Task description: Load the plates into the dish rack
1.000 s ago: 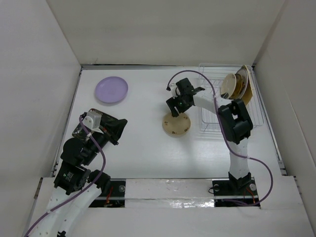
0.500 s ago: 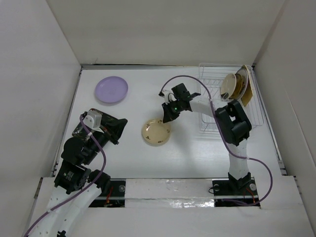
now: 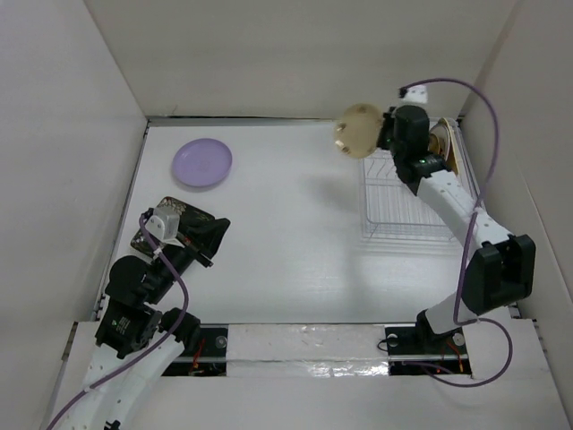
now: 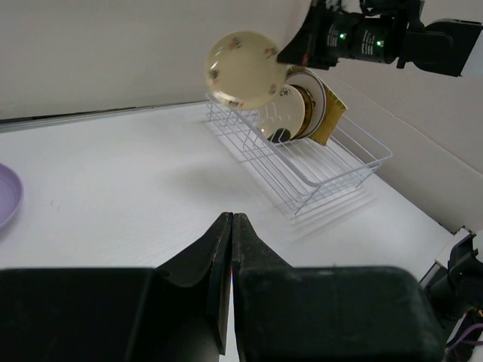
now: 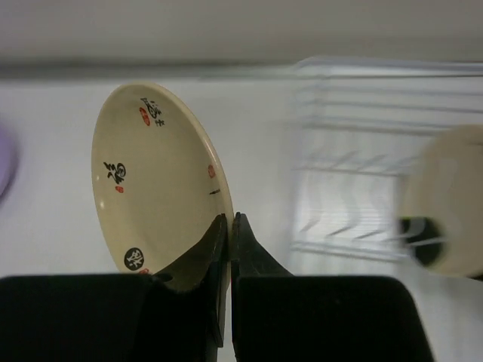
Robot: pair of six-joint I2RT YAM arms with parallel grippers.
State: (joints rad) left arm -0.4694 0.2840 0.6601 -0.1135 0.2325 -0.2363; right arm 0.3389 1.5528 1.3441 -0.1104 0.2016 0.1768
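A cream-white round plate (image 3: 356, 130) with red and black marks (image 5: 151, 177) hangs on edge in the air over the back left corner of the white wire dish rack (image 3: 394, 202). My right gripper (image 3: 381, 133) is shut on its rim (image 5: 229, 220). Several plates (image 3: 443, 148) stand in the rack's far right end (image 4: 308, 105). The lavender plate (image 3: 202, 163) lies flat at the back left. My left gripper (image 3: 215, 231) is shut with nothing in it (image 4: 232, 220), high at the near left over a black floral square plate (image 3: 168, 210).
White walls close the table in at the back and on both sides. The rack (image 4: 317, 170) stands against the right wall. A purple cable (image 3: 466, 98) loops above the right arm.
The right gripper shut on the cream-white plate on the table, then lifted it and carried it back and right to the rack's corner. The left arm stayed put.
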